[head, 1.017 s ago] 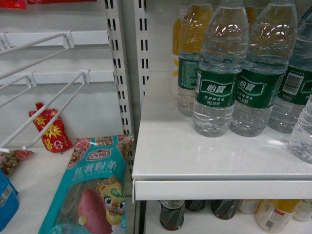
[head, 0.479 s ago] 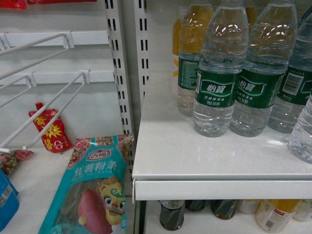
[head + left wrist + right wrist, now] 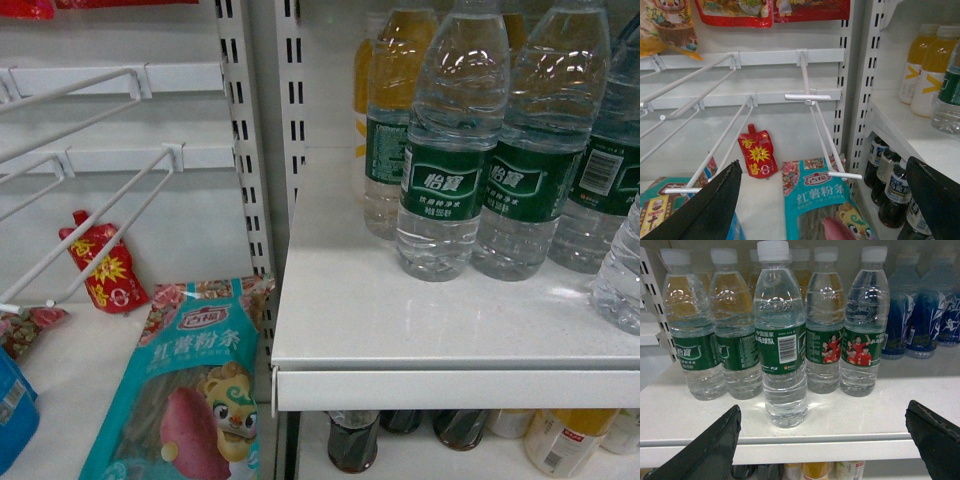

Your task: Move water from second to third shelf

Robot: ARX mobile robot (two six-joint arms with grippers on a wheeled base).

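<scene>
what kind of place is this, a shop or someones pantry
Most likely a shop aisle: rows of identical water bottles on a white shelf, slotted uprights, and snack packets by wire display hooks.

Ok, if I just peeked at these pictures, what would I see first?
Probably the water bottles with green labels, standing in a crowd on the white shelf; one stands out front, nearest the right wrist camera. Next, the bright teal snack bag with a cartoon animal, lying low on the left in the head view, and a little red pouch behind it. Both end effectors are open and hold nothing.
</scene>
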